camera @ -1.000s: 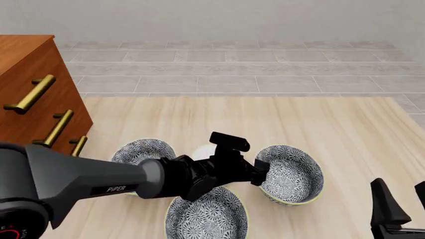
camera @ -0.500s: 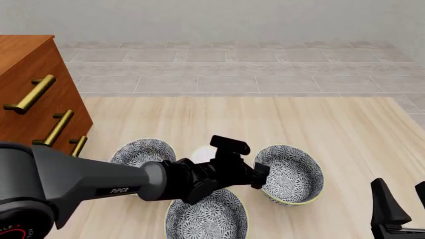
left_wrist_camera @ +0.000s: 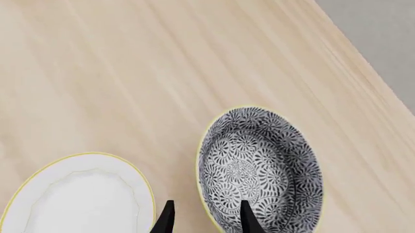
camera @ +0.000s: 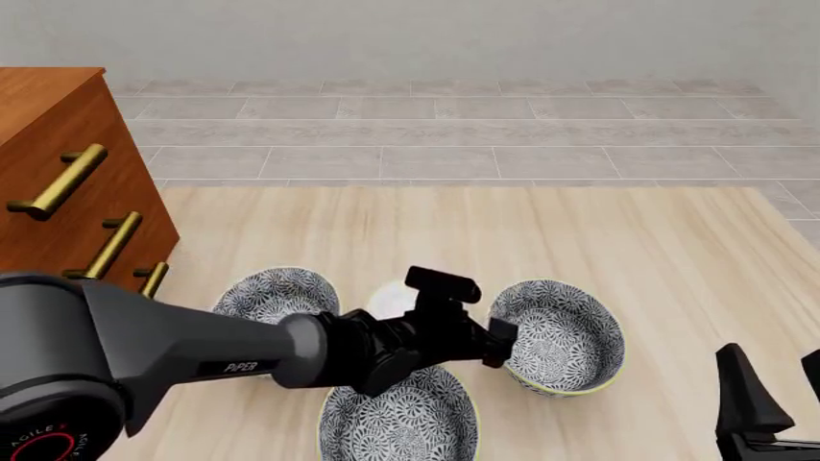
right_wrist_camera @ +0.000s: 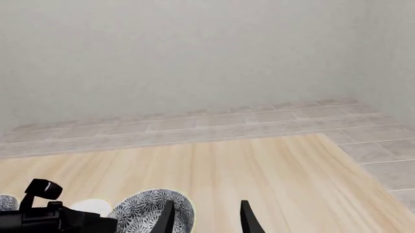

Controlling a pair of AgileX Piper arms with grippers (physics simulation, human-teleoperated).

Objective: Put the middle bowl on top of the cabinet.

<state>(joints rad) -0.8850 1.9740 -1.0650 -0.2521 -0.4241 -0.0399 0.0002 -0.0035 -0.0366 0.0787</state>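
Three patterned bowls sit on the table. The middle bowl [camera: 564, 331] [left_wrist_camera: 259, 170] [right_wrist_camera: 152, 211] is on the right and midway in depth. My left gripper [camera: 500, 343] [left_wrist_camera: 206, 223] is open and low over its near-left rim, one finger inside the bowl and one outside. I cannot tell whether the fingers touch the rim. The other bowls stand at the left [camera: 276, 291] and nearest me [camera: 399, 415]. The cabinet [camera: 64, 173] stands at the far left. My right gripper [camera: 779, 394] [right_wrist_camera: 207, 221] is open and holds nothing at the near right.
A plain white dish [left_wrist_camera: 77, 199] [camera: 388, 298] lies between the bowls, mostly hidden by my left arm [camera: 192, 351] in the front view. The left arm crosses over the left and near bowls. Bare wood [camera: 513, 230] stretches behind the bowls to the table's far edge.
My left gripper has sunk a little and drawn slightly nearer over the right bowl's rim. The bowls and the right arm have not moved.
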